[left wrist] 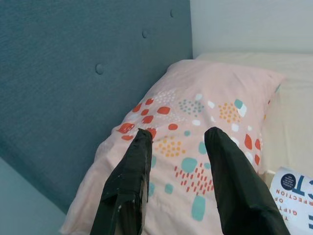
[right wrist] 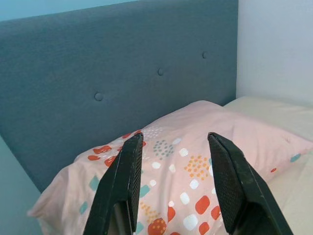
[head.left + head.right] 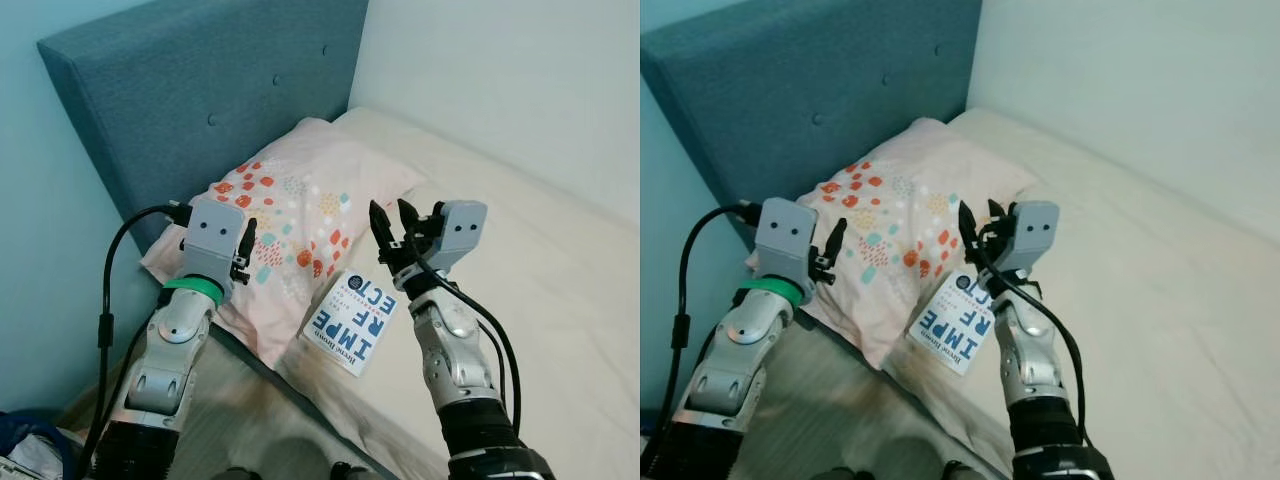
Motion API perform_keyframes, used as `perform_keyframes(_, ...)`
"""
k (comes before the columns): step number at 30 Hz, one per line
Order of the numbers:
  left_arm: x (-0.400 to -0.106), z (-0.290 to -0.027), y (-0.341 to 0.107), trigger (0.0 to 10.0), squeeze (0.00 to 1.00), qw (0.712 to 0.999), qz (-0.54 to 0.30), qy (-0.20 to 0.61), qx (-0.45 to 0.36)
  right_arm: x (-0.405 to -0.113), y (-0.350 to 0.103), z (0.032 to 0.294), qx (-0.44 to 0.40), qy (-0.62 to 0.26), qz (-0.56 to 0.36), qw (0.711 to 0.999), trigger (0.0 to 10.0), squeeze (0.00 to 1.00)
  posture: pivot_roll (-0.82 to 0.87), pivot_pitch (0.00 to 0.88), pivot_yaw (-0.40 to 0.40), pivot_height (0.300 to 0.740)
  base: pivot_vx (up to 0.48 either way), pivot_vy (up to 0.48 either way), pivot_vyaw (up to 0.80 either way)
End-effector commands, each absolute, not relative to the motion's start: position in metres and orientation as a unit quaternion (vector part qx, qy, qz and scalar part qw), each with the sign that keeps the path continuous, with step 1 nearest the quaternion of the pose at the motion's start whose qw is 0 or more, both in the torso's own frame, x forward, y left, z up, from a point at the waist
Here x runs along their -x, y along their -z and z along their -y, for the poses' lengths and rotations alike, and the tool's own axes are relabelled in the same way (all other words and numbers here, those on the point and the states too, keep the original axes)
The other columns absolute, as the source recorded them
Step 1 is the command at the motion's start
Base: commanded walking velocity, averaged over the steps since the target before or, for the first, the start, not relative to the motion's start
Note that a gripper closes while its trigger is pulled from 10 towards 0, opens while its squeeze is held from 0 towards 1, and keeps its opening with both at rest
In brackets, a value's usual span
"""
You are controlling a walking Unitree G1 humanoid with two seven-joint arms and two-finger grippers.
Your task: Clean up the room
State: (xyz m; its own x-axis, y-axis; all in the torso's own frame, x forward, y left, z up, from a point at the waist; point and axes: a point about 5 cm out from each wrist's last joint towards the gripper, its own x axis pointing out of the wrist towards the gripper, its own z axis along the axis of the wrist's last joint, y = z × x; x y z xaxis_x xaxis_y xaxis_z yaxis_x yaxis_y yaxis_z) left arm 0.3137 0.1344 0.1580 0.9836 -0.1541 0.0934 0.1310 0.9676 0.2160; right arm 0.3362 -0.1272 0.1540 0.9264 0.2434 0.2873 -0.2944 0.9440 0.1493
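The book (image 3: 352, 322) at the bed (image 3: 560, 300) near edge is judged thin, stiff, light; its free edge should be pinched. Left gripper (image 1: 178, 147) and right gripper (image 2: 176, 156) are held released, empty.

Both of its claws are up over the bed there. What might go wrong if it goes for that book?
The book lies partly tucked against the pillow, near the mattress edge; a nudge might slide it off. The open right gripper hangs above it, so closing might pinch the soft sheet too. The open left gripper hovers over the pillow and might drag it.
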Motion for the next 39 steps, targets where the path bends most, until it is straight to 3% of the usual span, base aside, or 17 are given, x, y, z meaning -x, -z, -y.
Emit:
perform_keyframes(1,-0.3107,-0.1327,-0.1537,10.0,0.0,0.99,0.05,0.076,-0.105,-0.3344,-0.1476,0.1284,-0.091,-0.134,0.125,0.979,10.0,0.0,0.07,0.048,-0.001,0.74,-0.315,0.0,0.0)
perform_keyframes(32,-0.3115,-0.133,-0.1547,10.0,0.0,0.99,0.05,0.078,-0.108,-0.3346,-0.1427,0.1277,-0.092,-0.13,0.118,0.98,10.0,0.0,0.07,0.048,0.01,0.74,-0.402,0.0,0.0)
perform_keyframes(39,-0.3115,-0.133,-0.1547,10.0,0.0,0.99,0.05,0.079,-0.108,-0.3348,-0.1419,0.1276,-0.095,-0.129,0.116,0.98,10.0,0.0,0.07,0.048,0.01,0.74,0.0,0.0,0.0)
